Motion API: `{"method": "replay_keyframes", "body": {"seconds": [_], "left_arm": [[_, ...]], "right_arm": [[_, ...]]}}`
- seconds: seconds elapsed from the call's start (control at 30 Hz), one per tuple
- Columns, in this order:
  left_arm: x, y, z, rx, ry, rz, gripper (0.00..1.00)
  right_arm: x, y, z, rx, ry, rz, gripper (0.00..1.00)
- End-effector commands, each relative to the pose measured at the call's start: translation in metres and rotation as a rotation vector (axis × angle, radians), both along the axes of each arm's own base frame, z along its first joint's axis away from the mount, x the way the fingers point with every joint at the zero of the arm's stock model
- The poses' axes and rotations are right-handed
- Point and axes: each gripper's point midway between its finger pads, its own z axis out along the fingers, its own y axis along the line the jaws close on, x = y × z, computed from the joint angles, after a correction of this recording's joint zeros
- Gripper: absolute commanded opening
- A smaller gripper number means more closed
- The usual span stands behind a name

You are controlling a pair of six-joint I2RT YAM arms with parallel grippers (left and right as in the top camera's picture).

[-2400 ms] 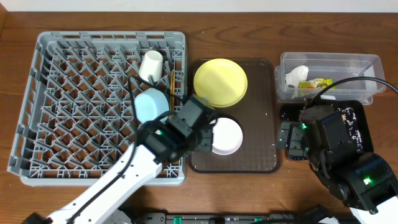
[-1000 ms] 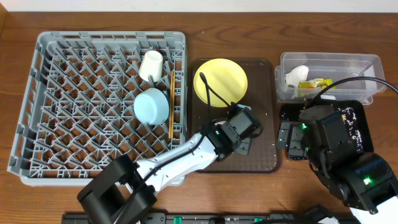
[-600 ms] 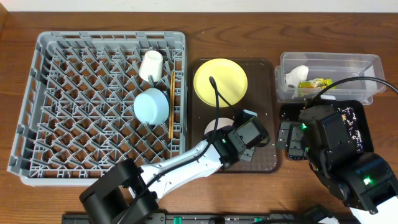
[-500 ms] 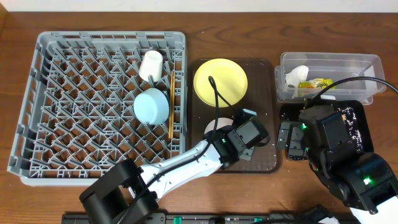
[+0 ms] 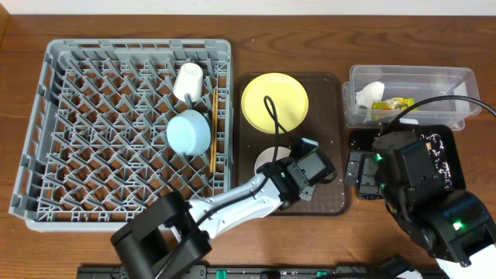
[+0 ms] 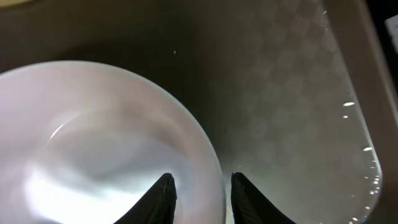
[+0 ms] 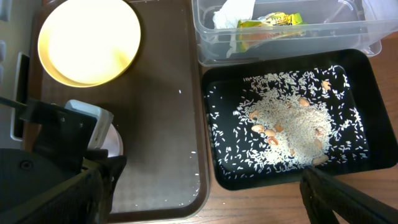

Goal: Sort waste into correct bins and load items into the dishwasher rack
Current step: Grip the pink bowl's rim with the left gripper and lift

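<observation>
**Overhead.** The brown serving tray (image 5: 329, 139) is taken as the landmark. Just left of it the dishwasher rack (image 5: 139, 45) is seen. In the rack's columns nearest the tray, the cream cup (image 5: 188, 80), the light blue bowl (image 5: 189, 131) and the wooden chopsticks (image 5: 213, 132) are lodged. On the tray's half farther from the robot the yellow plate (image 5: 274, 102) is laid flat. On its nearer half the small white bowl (image 5: 266, 159) is set, partly covered by the left gripper (image 5: 287, 174). Right of the tray the clear tub (image 5: 411, 71) is placed, with the white tissue (image 5: 368, 93) and the snack wrapper (image 5: 391, 104) inside it. The black tray (image 5: 442, 147) is found nearer the robot than the tub, also right of the serving tray. The right gripper (image 5: 363, 174) is held over that black tray's end nearest the serving tray.

**Left wrist.** The small white bowl is shown resting on the serving tray's brown floor. Its rim is straddled by the left gripper (image 6: 202, 183), with one finger inside the bowl and the other outside, above the tray floor. The jaws are drawn narrow, but the rim is not yet pinched.

**Right wrist.** The right gripper (image 7: 211, 199) is spread wide, and nothing is held between its fingers. The food crumbs (image 7: 292, 118) are scattered over the black tray, right of the serving tray.
</observation>
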Motion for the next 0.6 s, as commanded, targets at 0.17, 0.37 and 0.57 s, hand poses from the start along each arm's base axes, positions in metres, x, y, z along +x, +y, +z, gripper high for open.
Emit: {"method": "replay_keyframes", "body": {"seconds": [0.17,0.37,0.57], "left_arm": [[0.0023,0.0023,-0.0030,0.013,-0.011,0.013,0.29],[0.0024,0.0019,-0.0015,0.009,-0.013,0.012,0.11],[0.0029,0.0019,0.0000,0.006,-0.014,0.013,0.06]], "right_arm": [[0.0018,-0.0042,0.0057,-0.018,-0.019,-0.006,0.99],[0.0018,-0.0042,0.0057,-0.018,-0.019,-0.006,0.99],[0.0018,-0.0042,0.0057,-0.018,-0.019,-0.006,0.99]]}}
